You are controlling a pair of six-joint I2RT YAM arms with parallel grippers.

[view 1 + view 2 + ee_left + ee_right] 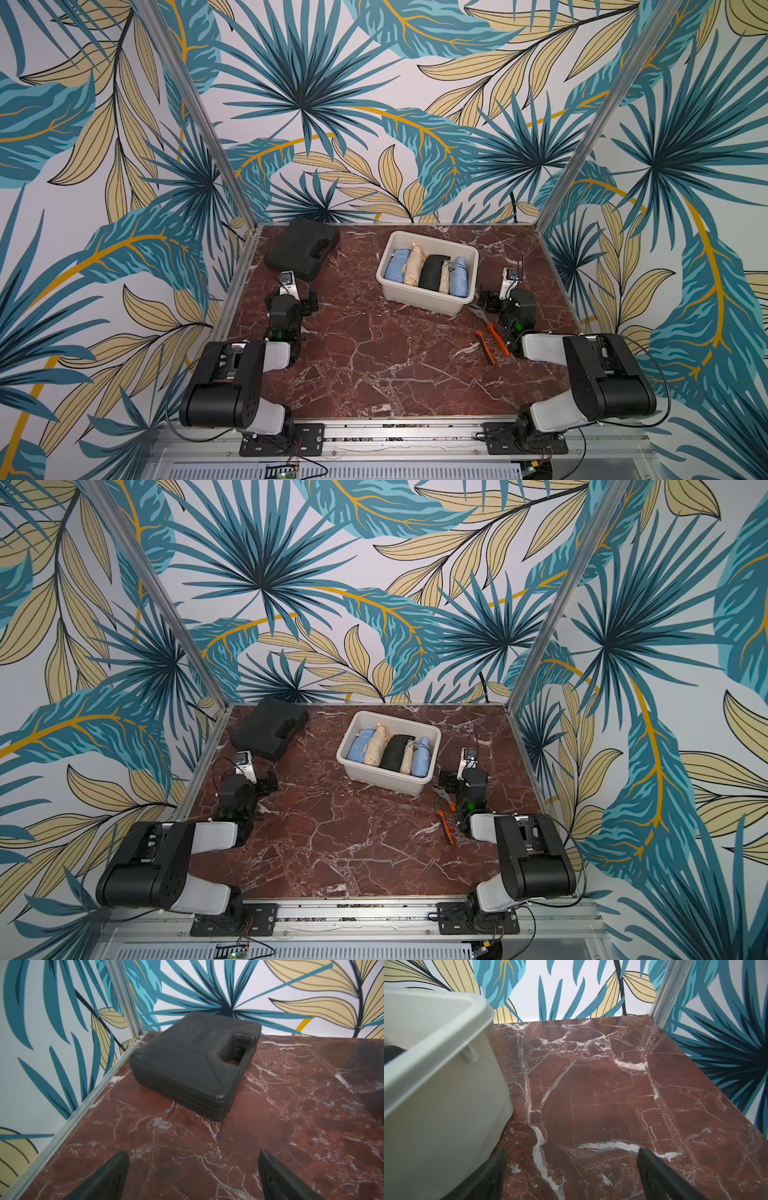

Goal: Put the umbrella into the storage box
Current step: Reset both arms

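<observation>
Right pincer (572,1150) hangs released, empty (left pincer (193,1151) too), yet my careless swing could shove the off-white rectangular plastic storage box (446,1095) just beside it.

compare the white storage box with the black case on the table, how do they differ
The storage box is off-white; the case is black. The storage box is an open tub showing a row of folded umbrellas; the case is shut flat, contents hidden. The storage box sits near the right arm, the case in the back corner near the left arm. Both are rectangular and rest on the marble table.
</observation>
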